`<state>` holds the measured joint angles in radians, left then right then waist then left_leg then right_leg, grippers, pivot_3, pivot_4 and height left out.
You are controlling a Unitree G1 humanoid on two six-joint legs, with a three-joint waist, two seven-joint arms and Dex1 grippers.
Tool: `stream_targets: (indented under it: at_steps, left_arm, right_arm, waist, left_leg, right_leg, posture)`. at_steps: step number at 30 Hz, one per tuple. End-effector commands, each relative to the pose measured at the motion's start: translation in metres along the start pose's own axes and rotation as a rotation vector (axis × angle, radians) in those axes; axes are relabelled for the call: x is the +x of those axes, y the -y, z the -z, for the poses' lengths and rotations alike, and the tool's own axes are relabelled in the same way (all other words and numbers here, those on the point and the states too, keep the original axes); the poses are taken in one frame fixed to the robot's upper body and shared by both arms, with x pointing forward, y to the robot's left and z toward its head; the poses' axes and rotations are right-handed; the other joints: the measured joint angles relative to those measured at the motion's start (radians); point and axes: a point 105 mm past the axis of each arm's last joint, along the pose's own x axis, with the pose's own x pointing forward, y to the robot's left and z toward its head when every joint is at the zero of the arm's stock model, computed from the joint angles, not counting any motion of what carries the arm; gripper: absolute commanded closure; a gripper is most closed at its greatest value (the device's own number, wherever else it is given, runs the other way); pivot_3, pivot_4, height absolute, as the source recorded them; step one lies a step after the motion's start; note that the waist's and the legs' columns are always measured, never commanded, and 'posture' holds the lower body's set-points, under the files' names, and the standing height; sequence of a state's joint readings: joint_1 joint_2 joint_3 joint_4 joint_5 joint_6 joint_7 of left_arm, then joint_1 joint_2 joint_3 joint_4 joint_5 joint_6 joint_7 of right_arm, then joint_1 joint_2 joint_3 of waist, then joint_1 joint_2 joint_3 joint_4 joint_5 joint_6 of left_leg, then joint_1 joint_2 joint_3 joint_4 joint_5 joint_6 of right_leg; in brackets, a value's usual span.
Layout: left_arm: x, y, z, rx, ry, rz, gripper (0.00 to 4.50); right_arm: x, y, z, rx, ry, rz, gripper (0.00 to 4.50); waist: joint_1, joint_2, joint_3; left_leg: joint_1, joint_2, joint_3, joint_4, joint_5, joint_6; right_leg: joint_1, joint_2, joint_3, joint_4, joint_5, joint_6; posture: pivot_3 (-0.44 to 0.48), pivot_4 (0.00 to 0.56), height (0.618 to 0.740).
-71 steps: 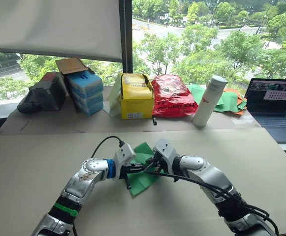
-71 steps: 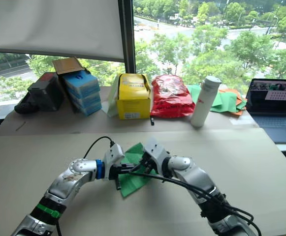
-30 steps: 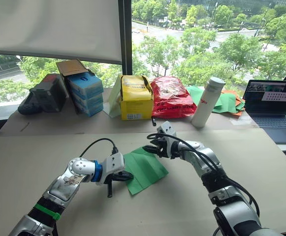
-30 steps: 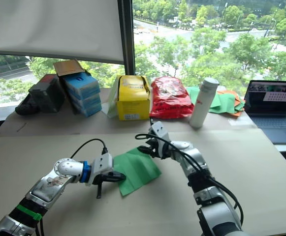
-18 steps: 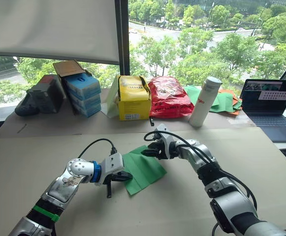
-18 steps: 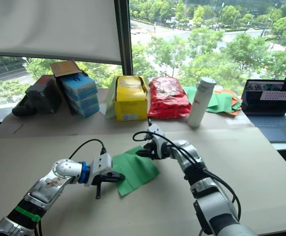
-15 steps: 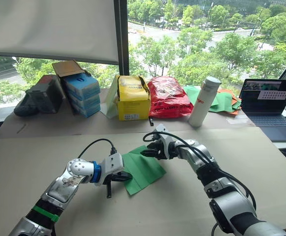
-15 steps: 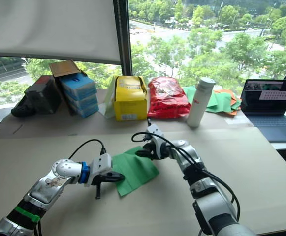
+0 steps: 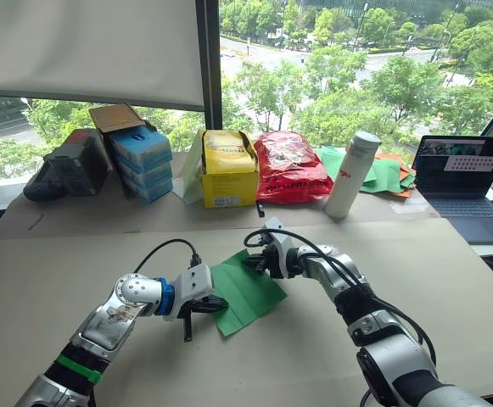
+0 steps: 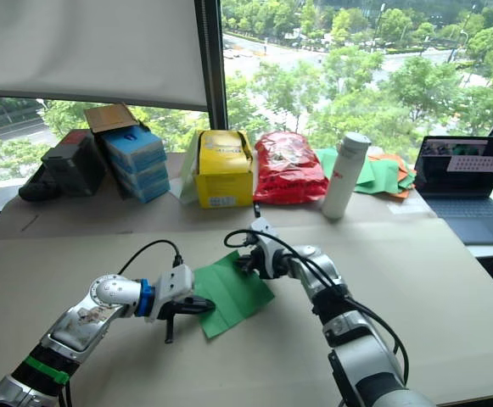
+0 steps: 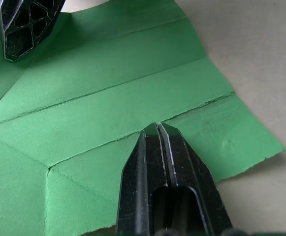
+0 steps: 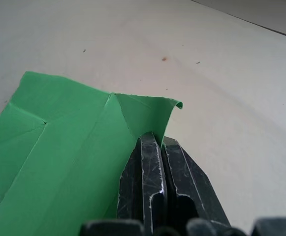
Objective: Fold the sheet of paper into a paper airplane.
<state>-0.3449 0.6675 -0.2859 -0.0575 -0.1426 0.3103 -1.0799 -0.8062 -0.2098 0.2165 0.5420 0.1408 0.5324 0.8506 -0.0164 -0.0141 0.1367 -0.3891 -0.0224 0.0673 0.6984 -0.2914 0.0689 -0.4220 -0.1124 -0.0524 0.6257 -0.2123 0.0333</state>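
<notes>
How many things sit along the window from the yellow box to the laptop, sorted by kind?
Box: 1
Bag: 1
Small dark stick: 1
Bottle: 1
Paper heap: 1
Laptop: 1
Total: 6

Silver-grey metal arms with rounded joints. The left arm carries a blue ring near the wrist and a green band by the elbow. Black cables loop over both wrists. Black, tapering claw fingers (image 11: 167,187).
</notes>
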Motion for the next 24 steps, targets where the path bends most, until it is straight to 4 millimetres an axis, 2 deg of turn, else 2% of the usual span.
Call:
stream_targets:
  at_steps: [1,3,7,13,17,24]
  left_arm:
    - [0.002,0.004,0.009,-0.014,-0.046,0.011,4.50]
    - [0.000,0.003,0.007,-0.012,-0.043,0.006,4.50]
    - [-0.012,-0.004,0.002,-0.006,-0.035,-0.026,4.50]
    - [-0.026,-0.013,-0.002,-0.014,-0.025,-0.069,4.50]
    - [-0.031,-0.021,-0.007,-0.019,-0.015,-0.089,4.50]
    - [-0.027,-0.028,-0.012,-0.011,0.003,-0.085,4.50]
  right_arm:
    - [-0.010,-0.001,-0.012,-0.051,0.070,0.006,4.48]
    - [-0.014,-0.001,-0.011,-0.061,0.088,0.021,4.48]
    - [-0.037,-0.009,-0.014,-0.088,0.198,0.118,4.48]
    - [-0.059,-0.038,0.006,-0.089,0.210,0.238,4.48]
    - [-0.061,-0.056,0.015,-0.153,0.177,0.288,4.48]
    - [-0.057,-0.073,0.019,-0.396,0.140,0.323,4.48]
  waist:
    - [0.000,0.000,0.000]
    - [0.001,0.000,0.000]
    - [0.003,0.000,0.000]
    - [0.002,0.001,0.001]
    - [0.003,0.000,0.001]
    - [0.003,-0.001,0.002]
  left_leg:
    - [0.000,0.000,0.000,0.000,0.000,0.000]
    - [0.000,0.000,0.000,0.000,0.000,0.000]
    - [-0.001,0.000,0.000,0.000,0.000,0.000]
    - [-0.002,0.001,0.000,-0.001,0.000,-0.001]
    - [-0.001,0.001,0.000,-0.001,0.000,-0.001]
    - [-0.001,-0.001,0.000,0.000,0.001,-0.001]
  right_leg:
    - [0.000,0.000,0.000,0.000,0.000,0.000]
    - [0.000,0.000,0.000,0.000,0.000,0.000]
    - [0.000,0.000,0.000,0.000,0.000,0.000]
    - [-0.002,0.000,0.001,-0.001,0.000,0.000]
    - [-0.002,0.000,0.001,-0.002,0.000,0.000]
    - [-0.002,0.001,0.000,-0.002,-0.001,0.000]
  posture:
    - [0.000,0.150,0.740]
    - [0.000,0.150,0.740]
    - [0.000,0.150,0.740]
    - [0.000,0.150,0.740]
    - [0.000,0.150,0.740]
    - [0.000,0.150,0.740]
